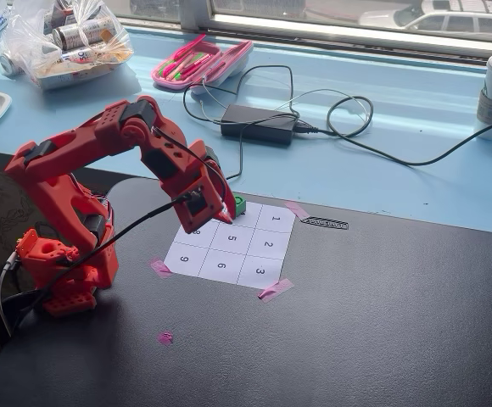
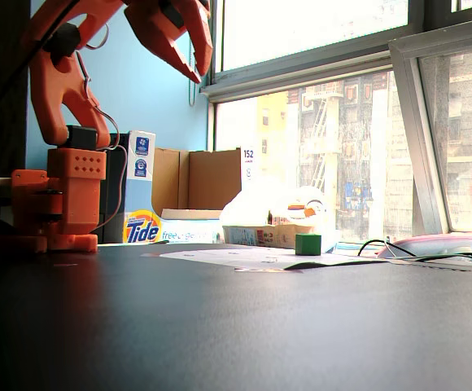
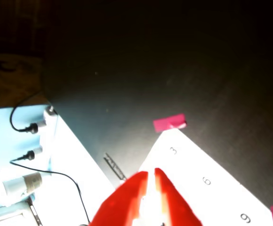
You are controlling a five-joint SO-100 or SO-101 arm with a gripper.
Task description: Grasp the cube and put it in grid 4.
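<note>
The cube (image 1: 239, 204) sits on the numbered sheet (image 1: 229, 243) at its far edge, left of the cell marked 1, apparently already in grid 4, though the arm (image 1: 144, 144) hides that number. In the low fixed view the cube (image 2: 308, 243) rests alone on the paper while the hand (image 2: 194, 63) hangs high above it, gripping nothing. The wrist view shows its fingers (image 3: 127, 197) nearly together. I judge placement done; next comes drawing the arm back from the bench (image 1: 356, 339)
</note>
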